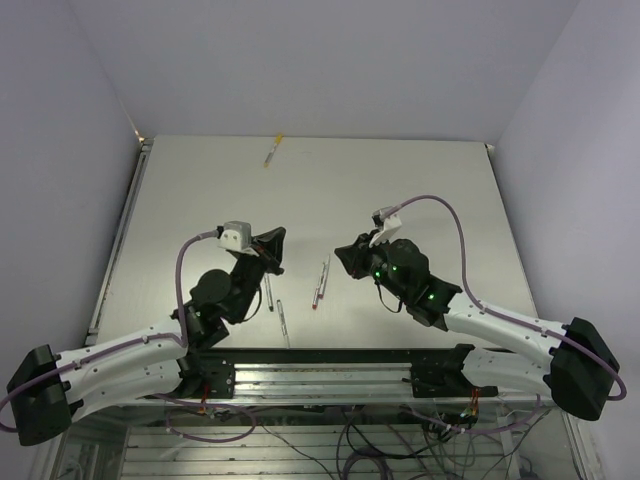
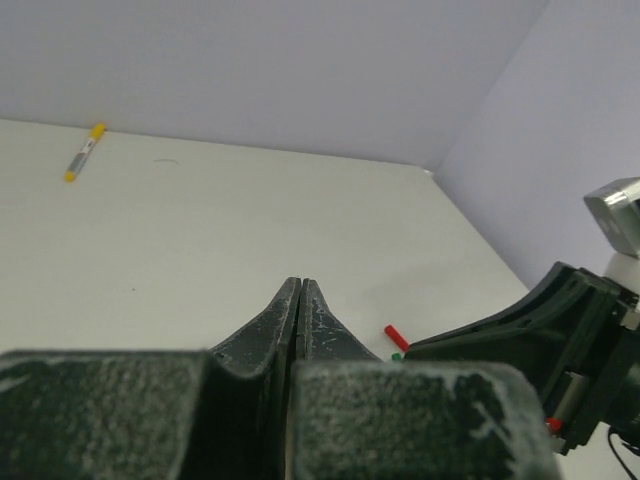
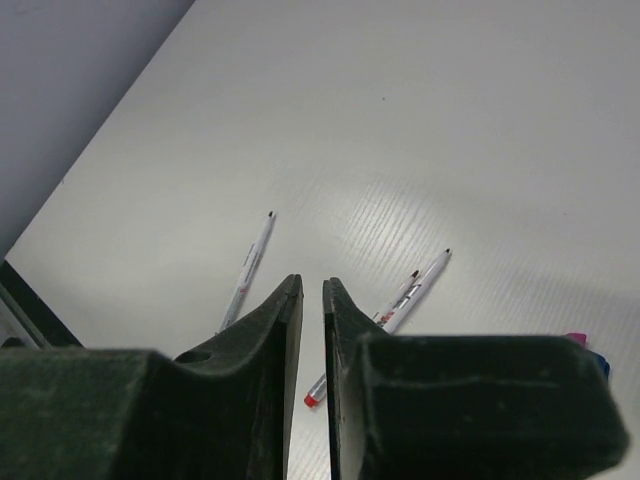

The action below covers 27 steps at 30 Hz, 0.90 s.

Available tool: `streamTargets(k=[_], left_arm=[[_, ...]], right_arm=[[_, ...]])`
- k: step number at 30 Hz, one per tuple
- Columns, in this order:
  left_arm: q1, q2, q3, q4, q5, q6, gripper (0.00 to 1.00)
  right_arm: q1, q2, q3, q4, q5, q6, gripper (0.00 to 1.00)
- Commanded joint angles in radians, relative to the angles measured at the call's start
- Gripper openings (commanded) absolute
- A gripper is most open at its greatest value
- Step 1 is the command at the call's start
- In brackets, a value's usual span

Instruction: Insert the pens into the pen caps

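Pens [image 1: 318,290] lie loose at the top view's centre between both arms, a yellow-capped pen [image 1: 272,152] at the upper edge, while the left gripper [image 2: 301,284] is clenched on nothing and the right gripper [image 3: 311,283] stands slightly parted, empty.

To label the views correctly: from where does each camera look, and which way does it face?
Top external: above, behind the bases, looking down on the table; left arm and right arm show.
Left wrist: low over the table, facing the far wall; shut left gripper shows.
Right wrist: tilted down at loose pens; slightly parted right gripper shows.
Shared: top and left wrist both see the yellow-capped pen.
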Motion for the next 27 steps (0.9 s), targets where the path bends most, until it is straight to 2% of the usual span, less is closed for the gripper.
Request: streamTargets(k=[1,4,9,10,12,13,17,21,27], left_arm=[[0.029,0.029,0.043,-0.022,-0.054,0.051,0.07],[0.114,0.101,0.102,-0.088,-0.03,0.037,0.08],[0.329,0.273,0.229,-0.159,0.104,0.001,0.08],[0.361,0.317,0.263,-0.168,0.117,0.009,0.09],[0.407,0.409,0.349,-0.189,0.133,0.036,0.09],[0.428,0.46,0.399,-0.208,0.139,0.049,0.09],[0.531,0.626,0.582,-0.231,0.222,0.025,0.09],[0.643,0.836,0.791,-0.279,0.384,-0.011,0.08],[0.697,1.182,1.194,-0.397,0.483,0.097,0.09]], right_arm=[[0.006,-0.01,0.02,-0.002,0.038,0.014,0.15],[0.006,-0.01,0.022,-0.019,0.062,0.017,0.15],[0.006,-0.031,0.021,-0.089,0.166,0.046,0.17],[0.004,-0.043,0.017,-0.098,0.193,0.049,0.2],[0.003,-0.061,0.008,-0.111,0.223,0.043,0.36],[0.003,-0.061,0.006,-0.115,0.214,0.032,0.41],[0.002,0.015,0.069,-0.193,0.15,-0.01,0.47],[0.004,0.072,0.139,-0.296,0.182,-0.025,0.48],[0.002,0.007,0.147,-0.341,0.265,-0.024,0.48]])
